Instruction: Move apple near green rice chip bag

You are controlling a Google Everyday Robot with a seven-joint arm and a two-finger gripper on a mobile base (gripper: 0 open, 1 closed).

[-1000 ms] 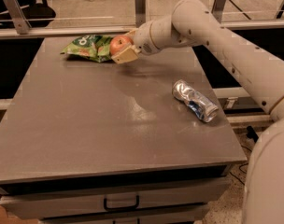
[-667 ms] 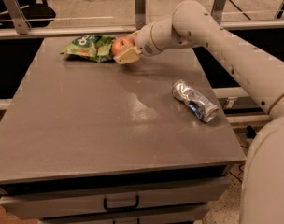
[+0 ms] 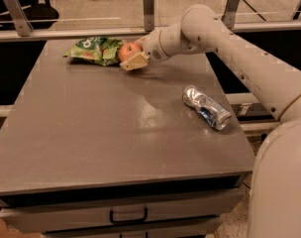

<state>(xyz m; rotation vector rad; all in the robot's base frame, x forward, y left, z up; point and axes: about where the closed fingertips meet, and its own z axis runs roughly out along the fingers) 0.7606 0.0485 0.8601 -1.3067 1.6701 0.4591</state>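
Note:
The red-orange apple (image 3: pixel 128 50) sits at the far side of the grey table (image 3: pixel 116 133), right beside the right end of the green rice chip bag (image 3: pixel 93 49), touching or nearly touching it. My gripper (image 3: pixel 133 58) reaches in from the right and is around the apple, with a tan finger (image 3: pixel 135 62) in front of it. The apple looks low, at or just above the tabletop. The bag lies flat and wrinkled near the table's far edge.
A dented silver-and-blue can (image 3: pixel 206 107) lies on its side at the right of the table. My white arm (image 3: pixel 229 38) spans the far right. A railing with metal posts (image 3: pixel 148 6) runs behind the table. A drawer handle (image 3: pixel 128 216) is at the front.
Almost nothing has moved. The gripper stays around the apple next to the bag.

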